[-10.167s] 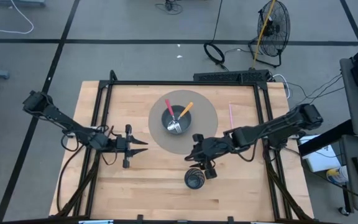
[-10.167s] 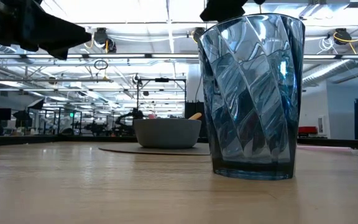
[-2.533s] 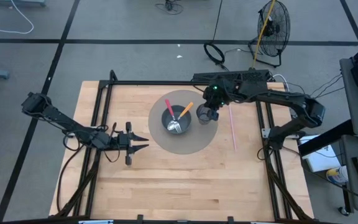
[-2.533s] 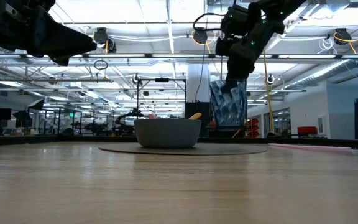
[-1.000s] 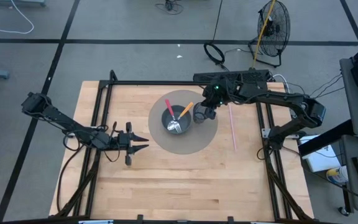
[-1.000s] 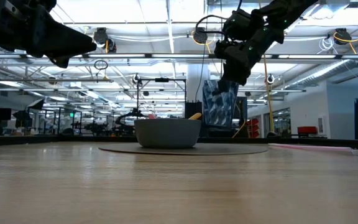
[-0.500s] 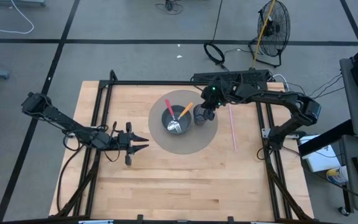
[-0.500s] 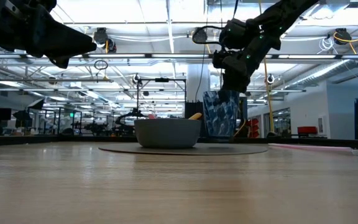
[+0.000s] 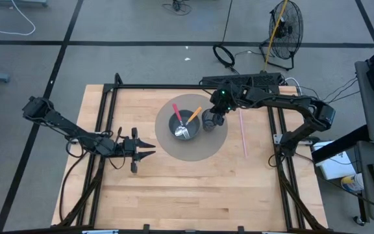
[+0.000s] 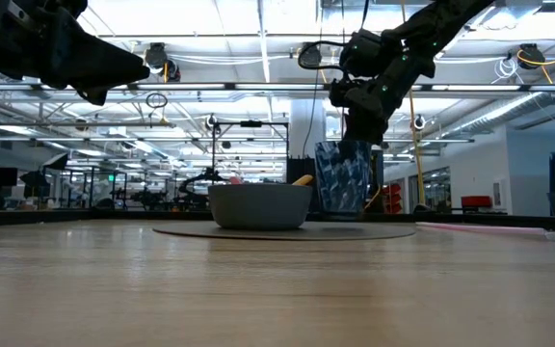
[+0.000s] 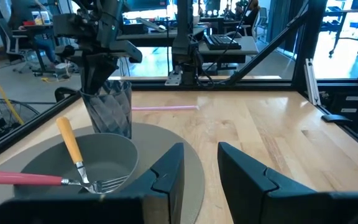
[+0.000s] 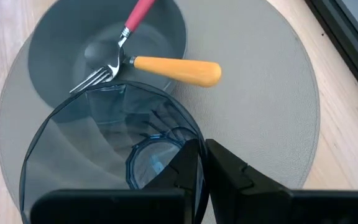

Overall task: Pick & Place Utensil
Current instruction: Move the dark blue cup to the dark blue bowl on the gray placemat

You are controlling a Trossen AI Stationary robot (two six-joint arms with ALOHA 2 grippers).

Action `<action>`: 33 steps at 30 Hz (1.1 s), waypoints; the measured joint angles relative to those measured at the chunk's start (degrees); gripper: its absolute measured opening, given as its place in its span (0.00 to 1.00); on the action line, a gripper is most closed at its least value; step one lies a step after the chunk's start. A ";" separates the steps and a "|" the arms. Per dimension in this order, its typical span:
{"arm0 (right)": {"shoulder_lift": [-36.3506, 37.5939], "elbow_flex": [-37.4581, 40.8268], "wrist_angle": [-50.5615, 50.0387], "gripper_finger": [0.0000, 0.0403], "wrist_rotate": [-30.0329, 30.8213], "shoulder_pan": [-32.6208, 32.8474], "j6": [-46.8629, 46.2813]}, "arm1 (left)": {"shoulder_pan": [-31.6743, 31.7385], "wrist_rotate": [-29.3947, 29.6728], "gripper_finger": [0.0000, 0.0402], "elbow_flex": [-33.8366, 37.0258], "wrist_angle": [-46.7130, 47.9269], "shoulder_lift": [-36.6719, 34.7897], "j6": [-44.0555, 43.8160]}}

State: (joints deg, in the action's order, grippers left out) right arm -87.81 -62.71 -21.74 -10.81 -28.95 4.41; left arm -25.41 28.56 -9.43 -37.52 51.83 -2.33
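Note:
A blue ribbed glass (image 9: pixel 209 121) stands upright on the grey round mat (image 9: pixel 193 148), just right of the grey bowl (image 9: pixel 183 125). My right gripper (image 9: pixel 215 117) is shut on the glass's rim from above. The bowl holds an orange-handled fork (image 12: pixel 166 67) and a pink-handled utensil (image 12: pixel 138 11). A pink stick (image 9: pixel 242 127) lies flat on the wood right of the mat. My left gripper (image 9: pixel 145 151) hovers open, left of the mat, touching nothing. My right gripper pinches the glass's rim (image 12: pixel 194 138) on the side away from the bowl, one finger (image 12: pixel 187 167) inside the glass and one (image 12: pixel 230 173) outside. The fingers come from above, pointing down. The glass (image 10: pixel 343 179) is upright, its base at the mat or just above it.
A black frame rail (image 9: pixel 193 86) runs round the table. Bare wood (image 9: pixel 193 188) lies between the mat and the near edge. A fan (image 9: pixel 284 26) and cables sit on the floor beyond the far edge.
My right gripper has come down with the glass beside the bowl. The glass, tilted and higher a second ago, now stands upright and lower at the mat. It has kept still over the last half second.

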 joint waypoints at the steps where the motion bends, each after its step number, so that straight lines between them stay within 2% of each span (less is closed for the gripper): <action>1: 0.00 0.01 0.04 0.03 0.00 0.00 -0.26 | 0.00 0.00 0.26 0.00 0.00 0.02 -0.02; 33: -3.72 -0.18 0.53 0.04 -0.22 -0.46 -3.83 | 0.00 0.00 0.26 -0.02 0.55 0.01 -0.60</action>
State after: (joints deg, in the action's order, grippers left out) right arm -91.53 -62.89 -21.22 -11.03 -29.41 0.58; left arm -25.41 28.56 -9.45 -36.97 51.85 -2.93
